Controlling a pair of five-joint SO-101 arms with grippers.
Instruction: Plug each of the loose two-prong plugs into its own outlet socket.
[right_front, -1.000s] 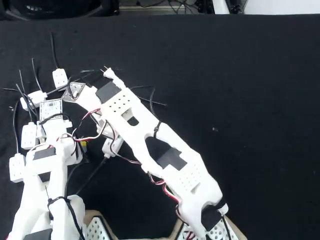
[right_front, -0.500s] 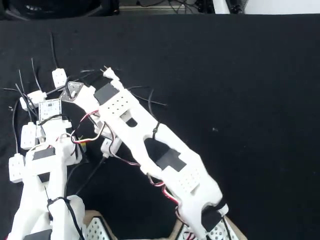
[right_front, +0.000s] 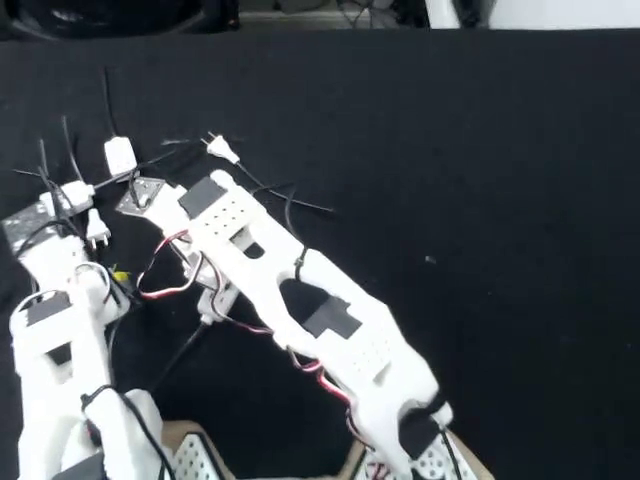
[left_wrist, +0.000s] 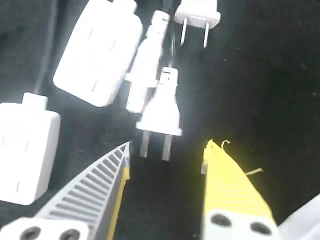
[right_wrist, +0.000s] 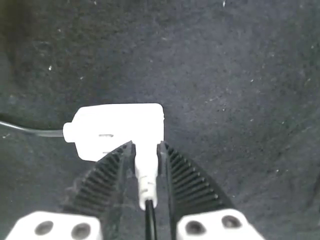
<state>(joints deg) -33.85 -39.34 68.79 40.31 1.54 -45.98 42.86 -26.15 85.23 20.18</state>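
In the left wrist view my left gripper (left_wrist: 167, 150) is open, and a white two-prong plug (left_wrist: 159, 117) lies just ahead of it with its prongs toward the gap. A second loose plug (left_wrist: 199, 15) lies farther off, beside two white outlet blocks (left_wrist: 97, 50). In the right wrist view my right gripper (right_wrist: 146, 147) is shut on a plug (right_wrist: 148, 167) whose front meets the side of a white outlet block (right_wrist: 117, 130). In the high view the right gripper (right_front: 128, 172) is at an outlet left of centre, and the left gripper (right_front: 108, 262) sits below a plug (right_front: 97, 228).
Another loose plug (right_front: 222, 150) lies on the black cloth beyond the right arm. Thin black cords (right_front: 290, 200) trail around the outlet cluster at the left. A further outlet block (right_front: 75, 193) sits beside the left arm. The black table (right_front: 480, 230) stretches to the right.
The left arm has swung to the left, now covering the two nearer outlet blocks. The right arm has shifted slightly left and nearer.
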